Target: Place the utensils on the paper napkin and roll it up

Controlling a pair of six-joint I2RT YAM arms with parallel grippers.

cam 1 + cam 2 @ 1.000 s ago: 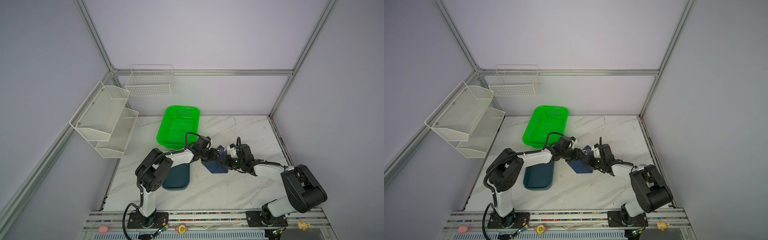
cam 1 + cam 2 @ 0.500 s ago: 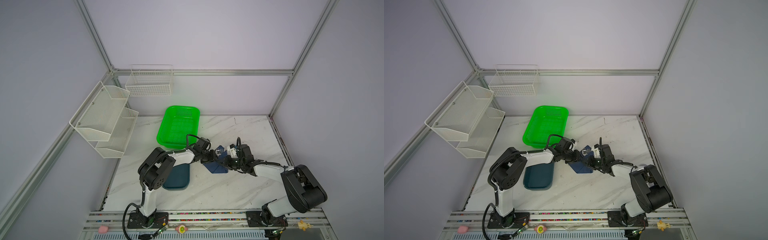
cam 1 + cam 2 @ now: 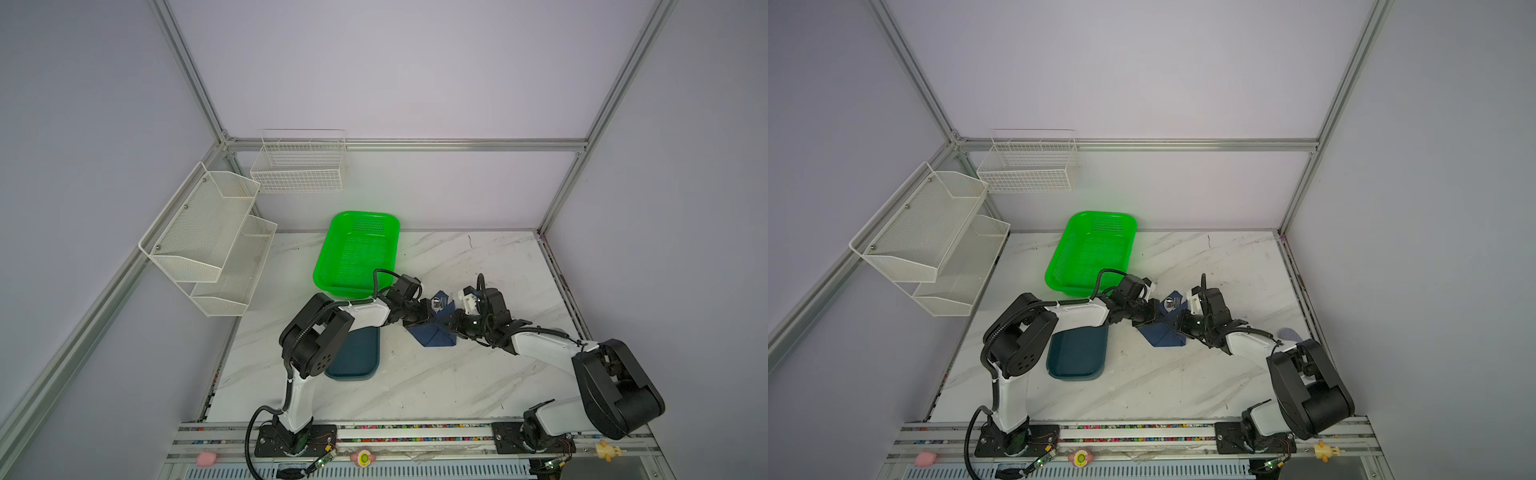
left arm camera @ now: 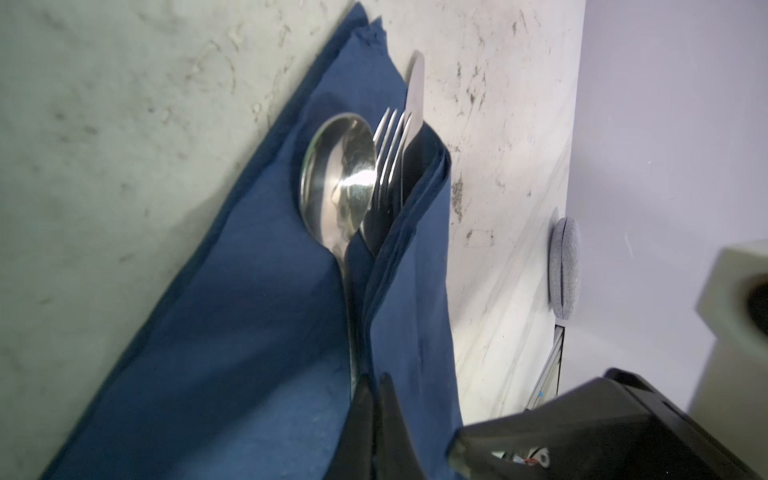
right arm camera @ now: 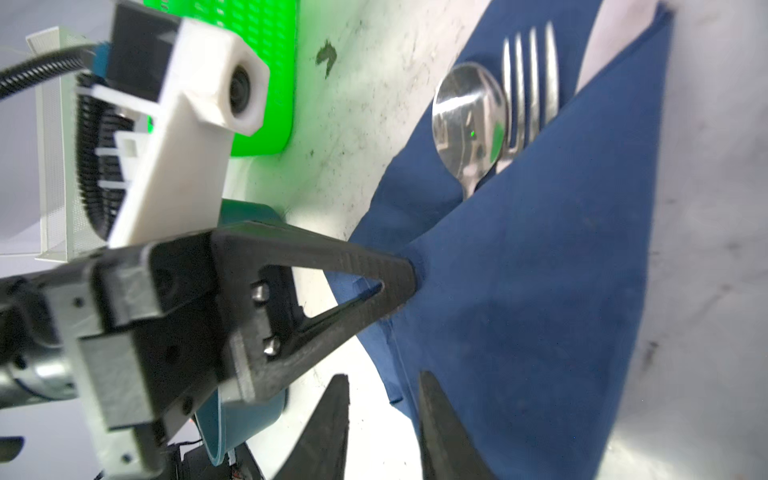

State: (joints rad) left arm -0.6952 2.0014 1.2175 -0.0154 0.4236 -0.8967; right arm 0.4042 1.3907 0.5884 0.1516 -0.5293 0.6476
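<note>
The left gripper [image 4: 372, 380] has closed in the past second, its arm edging toward the middle of the table [image 3: 415, 395]; its fingers now pinch the napkin [image 3: 432, 336] at the edge of the flap folded over the utensils [image 3: 439, 300]. The right gripper [image 5: 384, 390] has not shifted: its fingers stand narrowly parted astride the napkin's near edge, with bare table showing in the gap, so no grip appears there.

The napkin lies on the marble between the two grippers, right of the tray [image 3: 353, 357] and just in front of the basket's [image 3: 357, 249] near corner. The spoon [image 4: 338, 183], fork [image 4: 390, 149] and knife [image 4: 415, 87] lie side by side on it, handles tucked under the flap. Their long axis runs roughly front to back, with the heads pointing toward the back wall and poking out of the open end.

The risks seem plain. The paper is thin, and a hard pull from the pinch with the metal's weight on it could tear it. The head end is open, so a tilt or a jerk could let the smooth pieces slide out. An uneven pull from one side only could skew the roll or spring the flap loose. The grippers also work very close together and could knock each other.
</note>
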